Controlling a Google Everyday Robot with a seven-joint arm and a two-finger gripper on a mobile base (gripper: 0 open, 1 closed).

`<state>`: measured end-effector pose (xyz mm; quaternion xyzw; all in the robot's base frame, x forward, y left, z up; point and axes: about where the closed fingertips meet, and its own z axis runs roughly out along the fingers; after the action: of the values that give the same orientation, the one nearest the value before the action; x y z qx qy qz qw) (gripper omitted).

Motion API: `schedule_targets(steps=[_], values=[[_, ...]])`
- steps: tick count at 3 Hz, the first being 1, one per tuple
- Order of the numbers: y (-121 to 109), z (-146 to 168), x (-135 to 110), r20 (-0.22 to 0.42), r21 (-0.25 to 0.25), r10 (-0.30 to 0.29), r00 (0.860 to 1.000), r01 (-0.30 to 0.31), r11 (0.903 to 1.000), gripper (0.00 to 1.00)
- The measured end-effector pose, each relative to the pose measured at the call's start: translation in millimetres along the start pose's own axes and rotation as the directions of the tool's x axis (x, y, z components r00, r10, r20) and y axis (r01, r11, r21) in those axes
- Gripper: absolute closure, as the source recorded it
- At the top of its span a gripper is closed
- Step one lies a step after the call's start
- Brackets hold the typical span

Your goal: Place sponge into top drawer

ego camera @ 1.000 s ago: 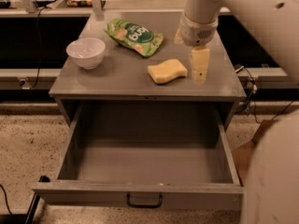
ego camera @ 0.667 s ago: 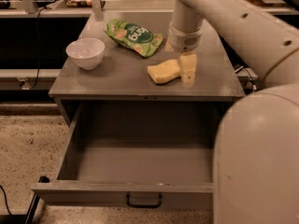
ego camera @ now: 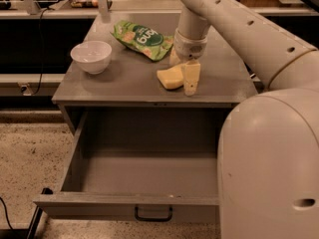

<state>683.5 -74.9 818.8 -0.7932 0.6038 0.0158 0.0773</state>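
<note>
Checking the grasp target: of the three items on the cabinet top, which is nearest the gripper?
The pale yellow sponge: the gripper is down right beside it, while the green snack bag and white bowl lie farther off.

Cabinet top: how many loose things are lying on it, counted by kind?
sponge: 1
bowl: 1
snack bag: 1
Total: 3
The gripper is low over the cabinet top, at the right end of the sponge.
</note>
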Motion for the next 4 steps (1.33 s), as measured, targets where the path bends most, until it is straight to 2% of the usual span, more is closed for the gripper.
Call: schedule_targets(steps=[1, 3, 4], values=[[0.4, 4.6, -12.8, 0.047, -0.013, -0.017, 0.999, 0.018, 0.9998, 0.42], [-0.5, -4.7, -14.9, 0.051, -0.014, -0.018, 0.999, 0.019, 0.9997, 0.88], [20.0, -33.8, -21.0, 0.128, 0.060, 0.057, 0.990, -0.065, 0.9961, 1.00]])
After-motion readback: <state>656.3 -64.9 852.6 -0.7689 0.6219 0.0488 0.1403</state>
